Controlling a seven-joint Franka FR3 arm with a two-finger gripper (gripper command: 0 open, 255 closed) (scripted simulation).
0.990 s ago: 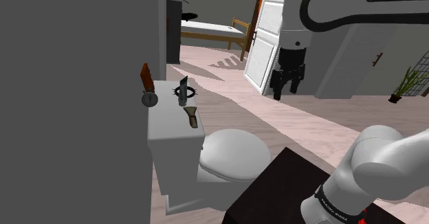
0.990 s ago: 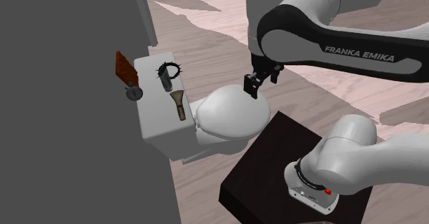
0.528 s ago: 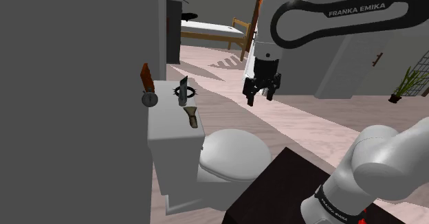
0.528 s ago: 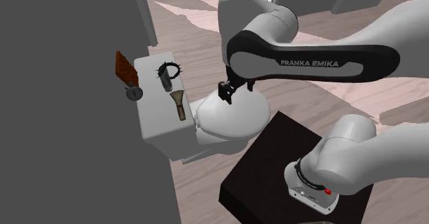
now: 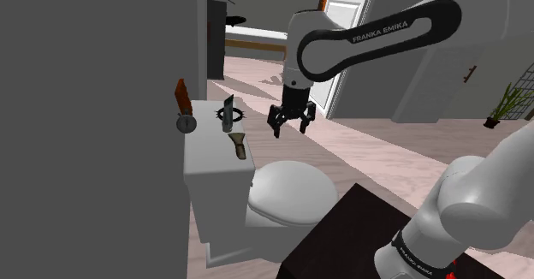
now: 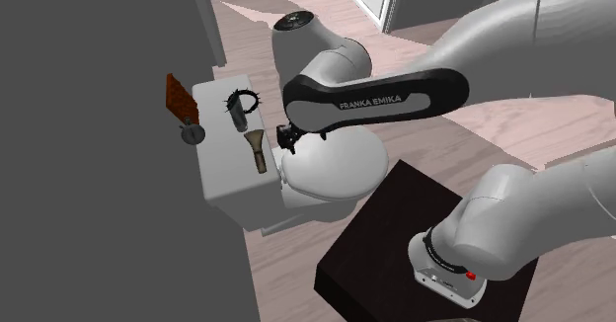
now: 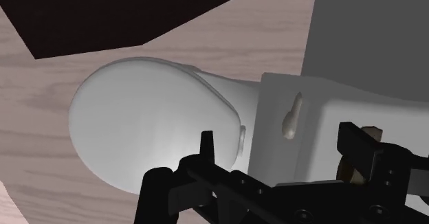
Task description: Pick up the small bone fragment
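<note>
The gripper (image 5: 290, 128) hangs at mid-frame in the shoulder view with its fingers well apart and nothing between them. It is right of the tank (image 5: 205, 162) and above the far side of the toilet lid (image 5: 291, 192). In the second exterior view it sits near the frame's centre, low over the seam where lid and tank meet.

The bone (image 5: 240, 146), brownish and oblong, lies on the tank top near its front edge. In the second exterior view it is just left of the gripper and apart from it.

Behind the bone on the tank top are a grey piece (image 5: 227, 115) and a black spiky ring (image 5: 230, 112), close together. At the tank's left edge, against the grey wall (image 5: 94, 132), are a round knob (image 5: 186, 123) and, above it, a red-brown piece (image 5: 180, 96). Nothing lies between the gripper and the bone.

The wrist view looks down on the lid and the tank's front.

The floor (image 5: 376, 149) is pale pinkish planks. The black stand (image 5: 342, 234) fills the lower middle of the shoulder view. A white door (image 5: 351, 55) stands at upper middle, a bed (image 5: 261, 36) beyond it to the left, and a plant (image 5: 499, 108) at the right edge.
</note>
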